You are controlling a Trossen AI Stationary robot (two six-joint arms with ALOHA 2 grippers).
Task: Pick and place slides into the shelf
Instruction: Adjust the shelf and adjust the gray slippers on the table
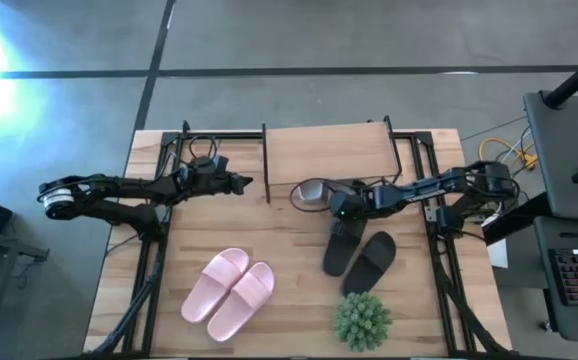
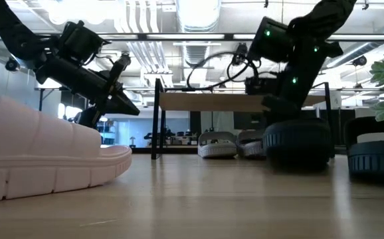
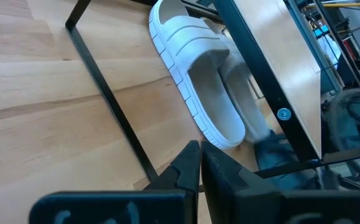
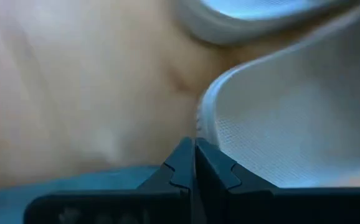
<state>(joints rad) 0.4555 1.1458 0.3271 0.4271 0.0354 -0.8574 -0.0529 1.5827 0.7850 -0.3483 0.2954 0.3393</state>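
The shelf [image 1: 329,150] stands at the table's far middle. The two light grey slides [image 1: 312,193] lie side by side on the tabletop under its plank, their near ends sticking out [image 3: 198,81]. My right gripper [image 4: 194,154] is shut and slants down at the near end of the right-hand grey slide [image 4: 279,124]. My left gripper [image 1: 246,182] hovers shut above the table, left of the shelf. The black slides [image 1: 359,255] and the pink slides [image 1: 229,290] lie flat on the table, nearer the front. My right gripper has its shut fingertips at the curved rim [image 4: 206,115] of the grey slide's near end, coming from above and slanting down. I cannot tell whether they touch it. The slide lies flat on the table.
A small green plant [image 1: 361,320] stands near the front edge, beside the black slides. The shelf's thin black frame leg [image 3: 105,93] runs between my left gripper and the grey slides. Bare tabletop lies between the pink and black pairs.
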